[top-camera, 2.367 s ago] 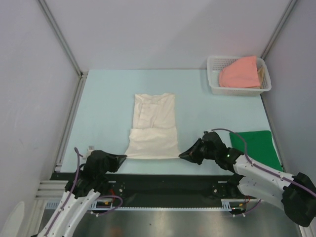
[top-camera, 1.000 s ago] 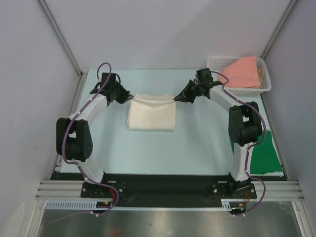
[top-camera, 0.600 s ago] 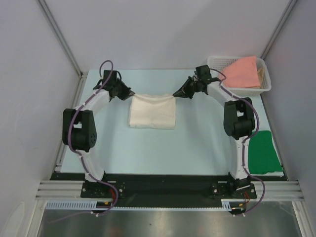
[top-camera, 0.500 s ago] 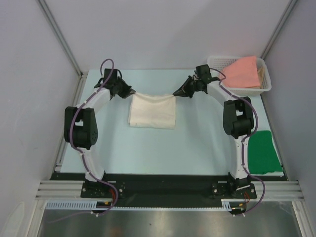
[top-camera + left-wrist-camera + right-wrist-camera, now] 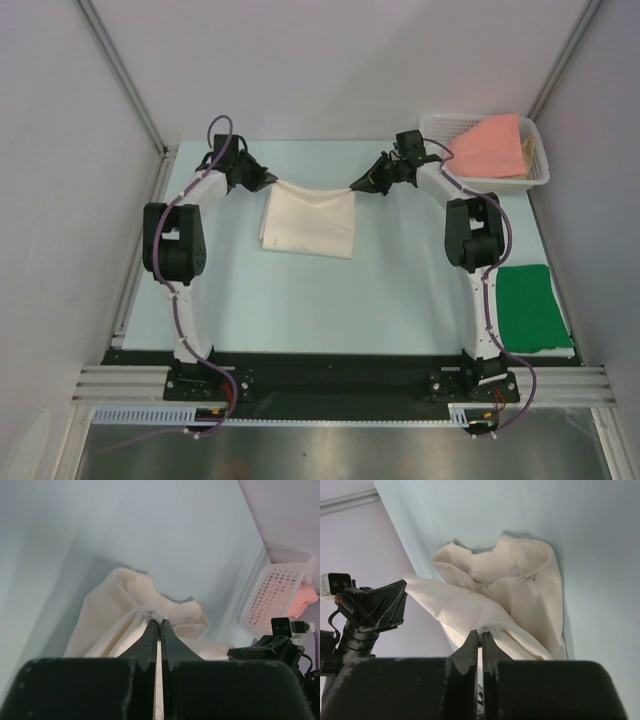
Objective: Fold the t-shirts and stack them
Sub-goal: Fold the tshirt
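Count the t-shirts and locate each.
3. The cream shirt, far middle, held by the left gripper and right gripper; green shirt, near right; pink shirt in the basket, possibly hiding more.

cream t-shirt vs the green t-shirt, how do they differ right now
The cream-white t-shirt is pinched at its far corners by the left gripper and right gripper; the dark green t-shirt is untouched. The cream-white t-shirt's far edge is lifted and sags between them, while the dark green t-shirt lies flat. The cream-white t-shirt sits far centre, the dark green t-shirt near right. Both rest folded on the table.
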